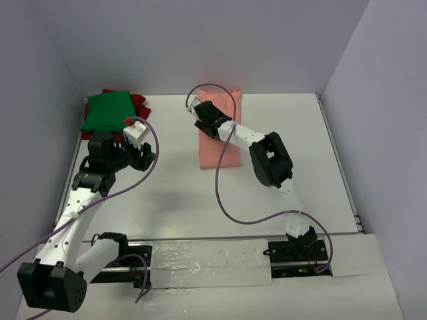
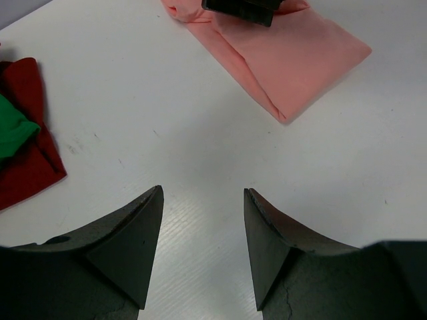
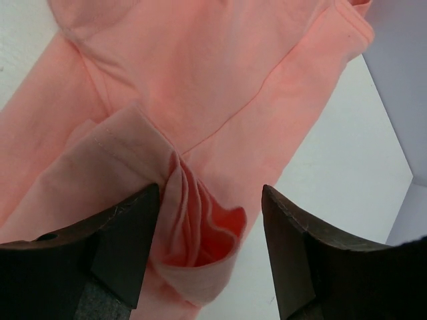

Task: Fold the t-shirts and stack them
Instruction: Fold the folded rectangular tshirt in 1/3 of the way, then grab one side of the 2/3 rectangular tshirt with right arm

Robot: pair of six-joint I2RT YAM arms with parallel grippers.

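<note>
Top view: white surface [image 1: 280, 187], walled at 9, 12 and 3 o'clock. Salmon-pink t-shirt [image 1: 213, 152] folded into a long strip, lying toward 12 o'clock of centre and partly covered by the right arm [image 1: 267, 157]. Green t-shirt [image 1: 107, 110] in the far corner at 10 o'clock, resting on the dark red t-shirt [image 1: 140, 104], well apart from the pink strip.

Left wrist view only: left claw [image 2: 203, 192] spread wide over bare surface, gripping nothing. Folded end of the pink strip at 1 o'clock, red and green cloth at 9 o'clock.

Right wrist view only: right claw [image 3: 210, 190] spread wide just above the pink shirt. Pleated bunch of its cloth standing in the gap, close by the finger [image 3: 127, 227] at 9 o'clock, contact not determinable. Hidden beneath the arm in the top view.
</note>
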